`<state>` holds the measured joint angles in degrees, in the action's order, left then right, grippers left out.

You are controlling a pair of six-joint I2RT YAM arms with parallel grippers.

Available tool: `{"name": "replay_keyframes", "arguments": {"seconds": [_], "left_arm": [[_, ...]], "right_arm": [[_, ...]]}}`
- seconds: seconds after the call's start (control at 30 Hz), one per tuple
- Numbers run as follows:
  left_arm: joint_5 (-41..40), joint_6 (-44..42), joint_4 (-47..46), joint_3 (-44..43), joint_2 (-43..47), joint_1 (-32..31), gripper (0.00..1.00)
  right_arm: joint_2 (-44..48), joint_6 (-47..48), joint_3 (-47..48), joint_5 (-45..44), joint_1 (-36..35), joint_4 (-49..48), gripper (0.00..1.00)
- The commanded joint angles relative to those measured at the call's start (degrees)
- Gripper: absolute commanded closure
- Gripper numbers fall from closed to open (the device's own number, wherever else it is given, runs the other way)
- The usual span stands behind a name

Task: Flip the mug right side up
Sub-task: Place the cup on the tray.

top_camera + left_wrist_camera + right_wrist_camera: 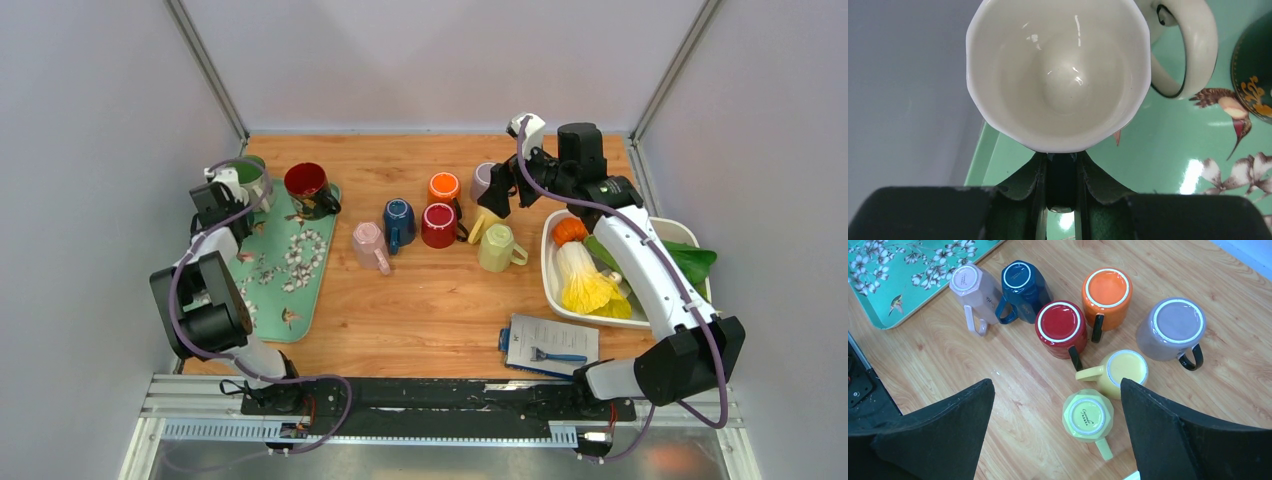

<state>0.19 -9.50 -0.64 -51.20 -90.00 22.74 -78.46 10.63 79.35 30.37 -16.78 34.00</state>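
Note:
A mug (1058, 75), white inside and dark green outside, stands mouth up at the far left corner of the green flowered tray (1158, 150); it also shows in the top view (248, 178). My left gripper (1061, 156) is nearly shut at its near side, with a dark part of the mug between the fingers (1035, 185); the tips are hidden under the rim. It sits beside the mug in the top view (228, 190). My right gripper (1056, 385) is open and empty, high above upside-down mugs (497, 195).
A dark mug with a red inside (306, 185) stands upright on the tray (300, 300). Upside down on the wood are pink (973, 285), blue (1023, 282), red (1062, 327), orange (1107, 290), grey (1173, 327), yellow (1125, 370) and pale green (1088, 415) mugs. A white bin (552, 275) and a booklet (555, 342) lie at the right.

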Motion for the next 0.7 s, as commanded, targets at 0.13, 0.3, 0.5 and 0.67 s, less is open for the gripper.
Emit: {"name": "replay_keyframes", "arguments": {"seconds": [0.13, 0.3, 0.5, 0.67], "left_arm": [[3.52, -1.73, 3.16, -5.75, -3.35, 0.91, 0.95], [3.85, -0.71, 7.27, -8.47, -5.28, 1.11, 0.74], [1.79, -1.44, 7.06, -7.19, -3.74, 1.15, 0.65], [0.35, -2.13, 7.57, -6.0, -2.65, 1.16, 0.62]], "right_arm": [[2.19, 0.79, -0.73, -0.49, 0.24, -0.66, 0.0], [2.58, 0.55, -1.49, -0.33, 0.18, -0.94, 0.0], [2.58, 0.53, -1.46, -0.44, 0.22, -1.04, 0.0], [2.56, 0.31, -1.86, -0.06, 0.19, -1.45, 0.0]]}}
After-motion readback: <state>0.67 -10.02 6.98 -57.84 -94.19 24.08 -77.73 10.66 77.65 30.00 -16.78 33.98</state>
